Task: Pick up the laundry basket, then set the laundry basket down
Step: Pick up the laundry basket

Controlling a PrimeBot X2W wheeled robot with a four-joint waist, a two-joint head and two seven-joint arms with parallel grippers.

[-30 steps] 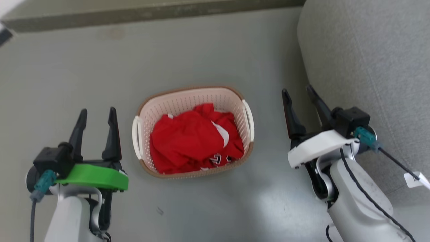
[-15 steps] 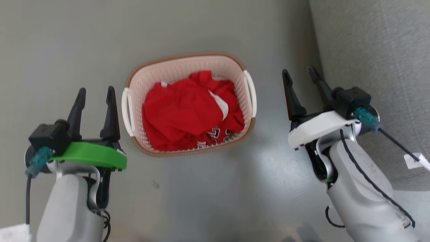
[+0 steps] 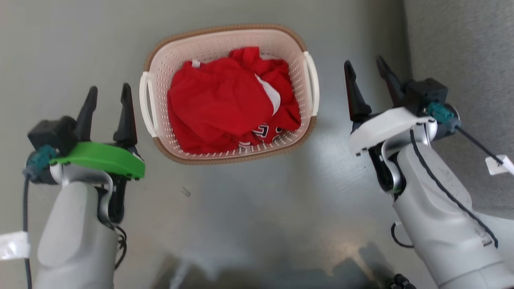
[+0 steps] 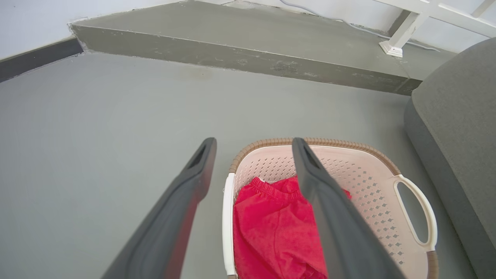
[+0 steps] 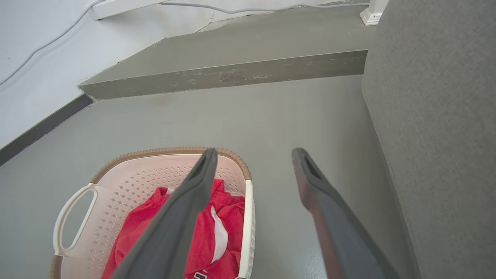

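I saw the basket (image 3: 217,43) on the floor (image 3: 257,208) at the upper middle of the head view, with red clothing (image 3: 221,104) inside. My left gripper (image 3: 109,88) hung just left of it, fingers wide and empty. My right gripper (image 3: 363,62), equally wide and empty, was between basket and sofa (image 3: 461,48).

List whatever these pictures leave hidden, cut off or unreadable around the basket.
1. Floor of the laundry basket, head view: covered by the red garment.
2. Basket's near end, left wrist view: cut by the bottom edge, partly behind the left jaws.
3. Garment's print, head view: folded under, too small to read.
4. White tag, head view: cut by the right edge.
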